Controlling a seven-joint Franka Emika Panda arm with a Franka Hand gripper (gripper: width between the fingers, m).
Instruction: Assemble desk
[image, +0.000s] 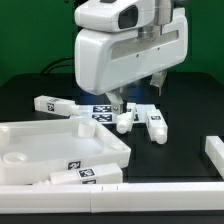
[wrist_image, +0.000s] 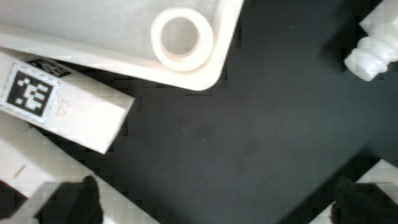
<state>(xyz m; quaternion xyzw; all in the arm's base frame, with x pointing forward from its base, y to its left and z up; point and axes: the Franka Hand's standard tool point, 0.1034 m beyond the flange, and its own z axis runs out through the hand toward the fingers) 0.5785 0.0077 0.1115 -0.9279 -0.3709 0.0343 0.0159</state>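
Observation:
The white tray-like tabletop (image: 55, 140) lies at the exterior view's lower left. In the wrist view one of its corners (wrist_image: 125, 50) shows with a round socket (wrist_image: 180, 35). A white leg with a tag (wrist_image: 63, 100) lies beside that corner. Other legs lie on the black table: one at the back left (image: 50, 103), one along the tray's front (image: 85, 175), and two more (image: 145, 120) to the right. My gripper (image: 134, 95) hangs above the table between the tray and those two legs. It (wrist_image: 217, 205) is open and empty, with bare black table between the fingers (wrist_image: 71, 200).
A white rail (image: 150, 192) runs along the table's front, with a white block (image: 212, 152) at the right. A tagged flat piece (image: 100, 111), probably the marker board, lies behind the gripper. Another leg's end (wrist_image: 368, 50) shows in the wrist view.

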